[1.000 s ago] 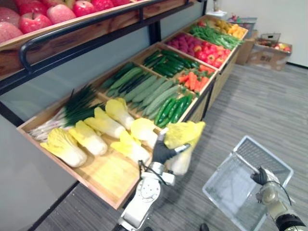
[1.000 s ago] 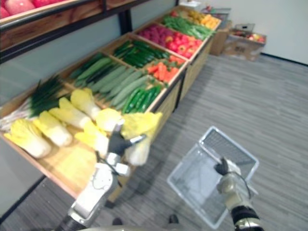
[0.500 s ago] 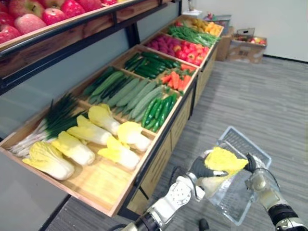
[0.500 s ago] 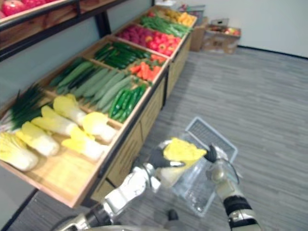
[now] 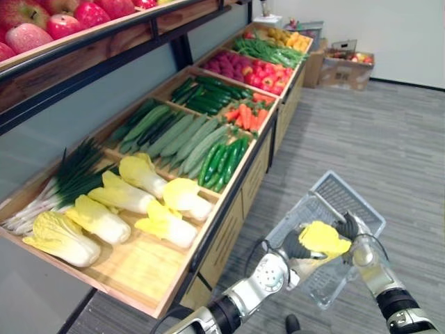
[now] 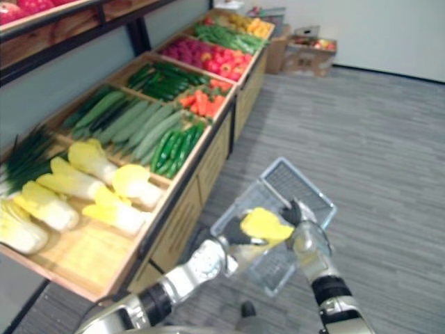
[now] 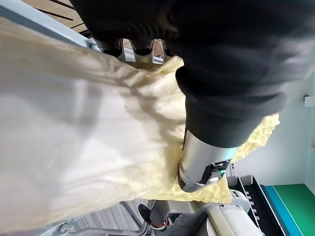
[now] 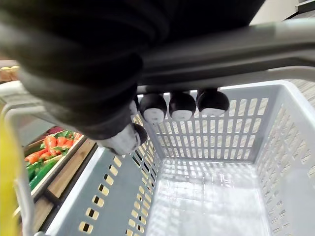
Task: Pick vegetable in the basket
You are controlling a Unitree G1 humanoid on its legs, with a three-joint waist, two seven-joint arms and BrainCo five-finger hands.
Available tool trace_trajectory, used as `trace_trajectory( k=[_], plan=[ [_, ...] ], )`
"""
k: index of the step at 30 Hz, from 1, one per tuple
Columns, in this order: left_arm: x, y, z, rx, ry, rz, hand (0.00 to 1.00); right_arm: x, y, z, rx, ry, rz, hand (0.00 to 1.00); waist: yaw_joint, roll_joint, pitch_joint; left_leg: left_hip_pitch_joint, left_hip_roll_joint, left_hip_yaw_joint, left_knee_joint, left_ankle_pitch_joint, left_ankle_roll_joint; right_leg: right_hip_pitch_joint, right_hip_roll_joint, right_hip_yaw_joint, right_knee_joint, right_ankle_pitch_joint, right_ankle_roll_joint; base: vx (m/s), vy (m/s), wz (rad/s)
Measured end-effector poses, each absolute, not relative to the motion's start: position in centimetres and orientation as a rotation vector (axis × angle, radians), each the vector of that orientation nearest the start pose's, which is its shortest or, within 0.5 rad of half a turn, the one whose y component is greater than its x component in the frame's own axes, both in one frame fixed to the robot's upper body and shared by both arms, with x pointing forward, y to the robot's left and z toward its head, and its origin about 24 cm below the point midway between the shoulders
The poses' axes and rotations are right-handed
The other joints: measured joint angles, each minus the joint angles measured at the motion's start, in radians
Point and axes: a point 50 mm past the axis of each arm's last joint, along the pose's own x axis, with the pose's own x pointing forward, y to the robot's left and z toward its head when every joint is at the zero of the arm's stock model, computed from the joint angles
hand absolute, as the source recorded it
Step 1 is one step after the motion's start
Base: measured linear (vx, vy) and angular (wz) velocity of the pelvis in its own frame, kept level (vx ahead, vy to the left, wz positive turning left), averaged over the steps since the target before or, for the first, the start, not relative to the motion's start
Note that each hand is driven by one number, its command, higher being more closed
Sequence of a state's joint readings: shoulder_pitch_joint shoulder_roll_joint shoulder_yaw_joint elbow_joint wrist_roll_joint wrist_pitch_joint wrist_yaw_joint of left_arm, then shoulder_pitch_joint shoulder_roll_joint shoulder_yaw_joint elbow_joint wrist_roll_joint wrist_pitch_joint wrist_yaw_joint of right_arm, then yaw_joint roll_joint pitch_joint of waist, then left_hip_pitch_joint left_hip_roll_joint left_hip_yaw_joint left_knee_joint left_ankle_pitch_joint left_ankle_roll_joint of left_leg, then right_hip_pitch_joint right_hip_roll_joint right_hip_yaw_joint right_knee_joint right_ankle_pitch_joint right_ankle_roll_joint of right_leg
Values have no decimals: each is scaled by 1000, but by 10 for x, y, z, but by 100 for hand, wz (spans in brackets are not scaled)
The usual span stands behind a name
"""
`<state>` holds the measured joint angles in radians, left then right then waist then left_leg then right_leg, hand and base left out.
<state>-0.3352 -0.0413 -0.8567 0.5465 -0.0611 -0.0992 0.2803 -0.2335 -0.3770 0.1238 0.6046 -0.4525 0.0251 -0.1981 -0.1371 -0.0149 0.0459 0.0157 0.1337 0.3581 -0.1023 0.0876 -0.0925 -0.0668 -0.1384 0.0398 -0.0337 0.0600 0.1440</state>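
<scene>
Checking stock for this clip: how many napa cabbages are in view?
7. Six cabbages lie in the wooden tray beside the scallions; one cabbage is in the left hand over the basket. None looks hidden.

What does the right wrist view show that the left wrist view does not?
Right wrist view: the right hand curled round the handle of the grey basket, the basket's inside with nothing in it yet, and carrots on the stand. Left wrist view: the left hand gripping the pale cabbage, with its thumb pressed into the leaves. Both: parts of the basket's slotted wall.
</scene>
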Motion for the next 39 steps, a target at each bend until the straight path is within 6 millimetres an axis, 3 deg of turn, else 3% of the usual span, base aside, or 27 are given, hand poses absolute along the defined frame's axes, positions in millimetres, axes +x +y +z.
trace_trajectory(
  k=[11,15,16,19,25,39],
  plan=[
    [254,-22,-13,350,139,-425,100,281,-222,-15,-857,298,-59,100,-19,-22,16,6,0,13,0,-5,-3,-2,1,13,1,0,0,-5,2,-2],
    [263,-19,-10,391,124,-345,100,283,-214,-16,-848,289,-39,100,-28,-45,33,5,1,19,0,-8,-7,-10,3,22,4,0,0,-3,1,-5],
    [264,-18,-10,391,124,-335,0,283,-213,-16,-848,287,-38,100,-29,-46,34,4,0,21,0,-8,-7,-14,3,25,5,0,0,9,4,-10],
    [269,-12,-7,377,125,-268,0,288,-208,-12,-856,264,-22,100,-49,-45,43,4,0,24,2,-10,-7,-16,3,28,8,0,0,14,3,-3],
    [278,-23,3,365,116,-257,0,294,-203,-7,-851,240,-14,100,-50,-43,47,6,2,42,3,-15,-4,-25,8,49,8,0,-1,10,0,-9],
    [269,-43,3,405,100,-433,0,294,-203,-7,-832,249,-22,100,-52,-43,65,6,3,39,1,-16,-4,-28,9,45,18,0,-1,0,-1,0]
  ],
)
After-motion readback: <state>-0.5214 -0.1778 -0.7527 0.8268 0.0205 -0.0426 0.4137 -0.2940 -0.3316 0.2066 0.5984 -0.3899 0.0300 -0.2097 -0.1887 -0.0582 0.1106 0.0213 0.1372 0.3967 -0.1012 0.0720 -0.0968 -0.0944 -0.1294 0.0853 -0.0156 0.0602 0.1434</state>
